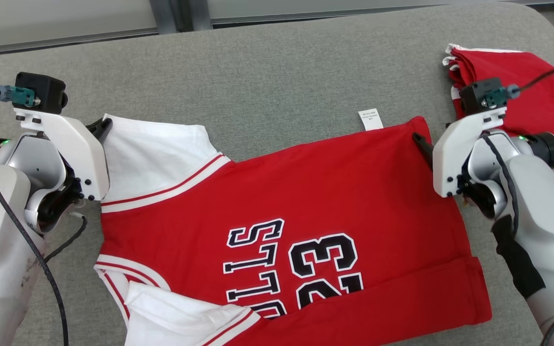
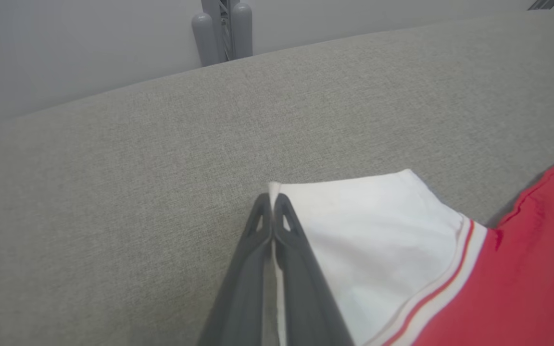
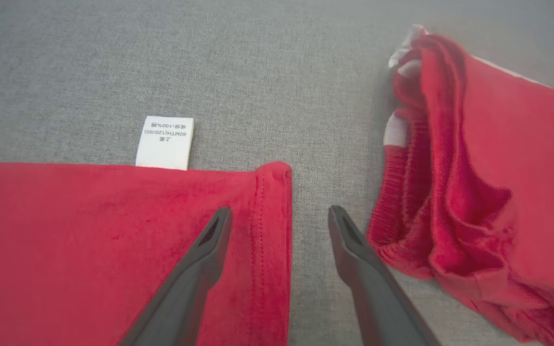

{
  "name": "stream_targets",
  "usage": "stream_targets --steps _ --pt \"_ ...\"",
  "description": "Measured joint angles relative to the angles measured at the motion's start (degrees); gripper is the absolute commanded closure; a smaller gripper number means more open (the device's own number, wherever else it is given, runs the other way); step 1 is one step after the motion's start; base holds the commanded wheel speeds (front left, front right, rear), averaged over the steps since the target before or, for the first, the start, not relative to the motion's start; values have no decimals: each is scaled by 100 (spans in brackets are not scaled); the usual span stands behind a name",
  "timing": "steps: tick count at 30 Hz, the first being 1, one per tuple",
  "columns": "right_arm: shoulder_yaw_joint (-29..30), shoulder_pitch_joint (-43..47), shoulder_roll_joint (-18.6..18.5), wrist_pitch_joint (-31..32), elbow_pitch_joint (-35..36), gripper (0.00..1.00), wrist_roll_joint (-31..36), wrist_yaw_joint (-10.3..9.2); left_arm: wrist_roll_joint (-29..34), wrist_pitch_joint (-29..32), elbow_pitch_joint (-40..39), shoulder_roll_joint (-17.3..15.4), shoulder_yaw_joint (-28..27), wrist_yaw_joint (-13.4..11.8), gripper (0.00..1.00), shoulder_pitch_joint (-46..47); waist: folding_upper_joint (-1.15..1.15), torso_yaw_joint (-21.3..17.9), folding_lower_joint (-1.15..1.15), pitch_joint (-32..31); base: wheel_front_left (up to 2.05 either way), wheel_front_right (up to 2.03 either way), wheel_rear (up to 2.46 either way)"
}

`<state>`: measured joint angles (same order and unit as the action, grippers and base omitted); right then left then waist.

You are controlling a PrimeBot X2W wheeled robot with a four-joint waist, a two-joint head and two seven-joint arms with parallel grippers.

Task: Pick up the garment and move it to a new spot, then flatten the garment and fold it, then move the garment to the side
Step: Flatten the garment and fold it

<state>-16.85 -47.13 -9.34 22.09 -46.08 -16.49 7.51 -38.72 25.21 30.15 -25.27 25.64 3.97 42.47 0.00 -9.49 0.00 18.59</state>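
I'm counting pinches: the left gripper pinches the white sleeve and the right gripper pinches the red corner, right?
Not the right gripper: the right wrist view shows it open over the red corner. The left gripper does pinch the white sleeve.

Head camera: steeply down on the grey bench (image 1: 277, 62), jersey (image 1: 306, 192) toward 6 o'clock. Left wrist camera: low, close beside the white sleeve (image 2: 368, 230), facing the far edge. Right wrist camera: close over the care label (image 3: 165, 142), at the head view's 2 o'clock.
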Motion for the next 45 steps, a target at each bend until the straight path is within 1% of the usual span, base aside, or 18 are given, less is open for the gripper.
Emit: stream_targets --steps 3,6,12,17,18,19,20,25,30,34,41,45 --pt "12 -264 87 250 -335 0 58 0 1 62 -125 -32 36 -9 100 -9 0 41 0 28 0 0 0" --pt "1 -509 133 372 -582 0 143 0 11 132 -237 -64 63 -35 100 -55 0 69 0 56 0 0 0" --pt "-40 -849 200 486 -996 0 198 0 -7 247 -452 -77 108 -62 100 -91 0 124 0 115 0 0 0" --pt "-151 -944 249 501 -1215 0 178 0 -21 323 -545 -78 131 -115 100 -125 0 181 0 139 0 0 0" --pt "-176 -963 247 475 -1245 47 156 0 -21 353 -554 -75 143 -137 100 -129 0 196 0 142 0 0 0" --pt "-201 -980 245 438 -1265 75 134 0 -20 353 -564 -73 152 -153 100 -132 0 211 0 144 0 0 0" --pt "-207 -987 245 370 -1278 100 103 0 -18 350 -573 -71 162 -154 100 -132 0 225 0 147 0 0 0" --pt "-207 -1032 193 -69 -1323 100 -68 0 91 44 -652 -89 155 -156 100 -66 0 297 0 157 0 0 0" --pt "-183 -1062 182 -401 -1255 100 -590 0 172 -349 -601 -92 78 -99 100 280 0 374 0 178 0 0 0" --pt "-244 -1206 -14 -790 -1110 100 -878 0 292 -688 -432 -80 53 -22 100 616 0 408 0 237 0 0 0" --pt "-436 -1483 -321 -1255 -967 100 -1385 0 542 -1628 -142 -1 62 152 100 1275 0 469 0 352 0 0 0" --pt "-591 -1439 -367 -1366 -781 100 -1813 -1 378 -1747 -55 130 89 212 100 1258 0 495 0 341 0 0 0"
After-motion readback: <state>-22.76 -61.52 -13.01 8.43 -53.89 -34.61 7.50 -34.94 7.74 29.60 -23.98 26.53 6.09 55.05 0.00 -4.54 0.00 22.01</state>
